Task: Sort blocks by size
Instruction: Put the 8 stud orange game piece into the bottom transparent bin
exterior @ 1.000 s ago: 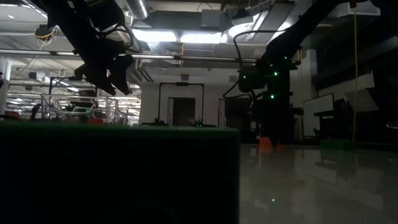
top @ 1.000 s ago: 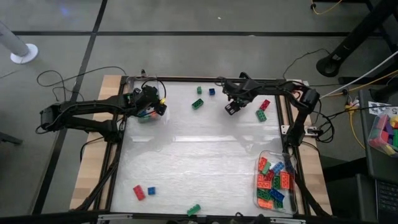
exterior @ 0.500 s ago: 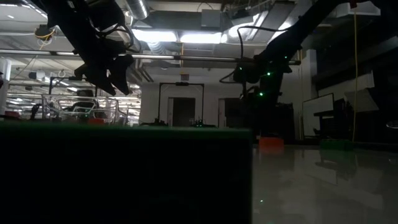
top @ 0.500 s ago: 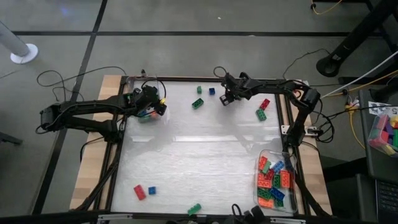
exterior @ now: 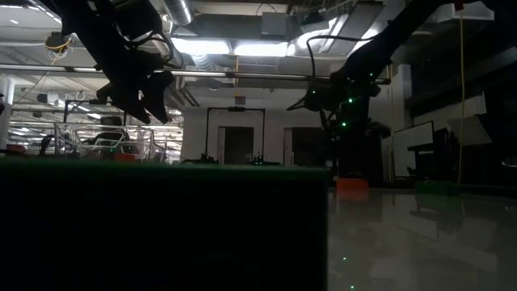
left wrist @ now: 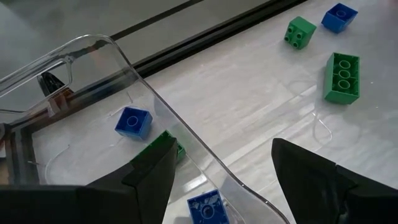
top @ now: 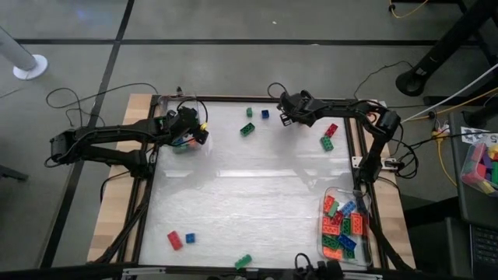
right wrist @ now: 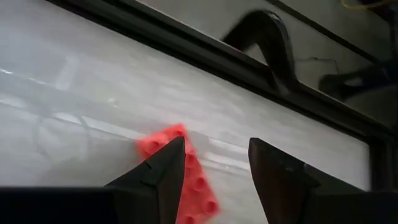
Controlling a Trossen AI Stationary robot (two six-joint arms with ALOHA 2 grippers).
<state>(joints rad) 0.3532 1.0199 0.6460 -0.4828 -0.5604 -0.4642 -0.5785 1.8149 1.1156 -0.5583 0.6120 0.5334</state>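
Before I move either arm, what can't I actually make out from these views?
- Low view: a dark green block against the lens hides most of the table.
- Left wrist view: the clear bin is cut off by the picture's edge; its full contents are unseen.
- Right wrist view: the red block is partly hidden by the right gripper fingers.

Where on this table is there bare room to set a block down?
The wide middle of the table is bare, between the far green brick and the near red brick. Crowded: the tray of blocks near right, and the far edge by both end effectors.
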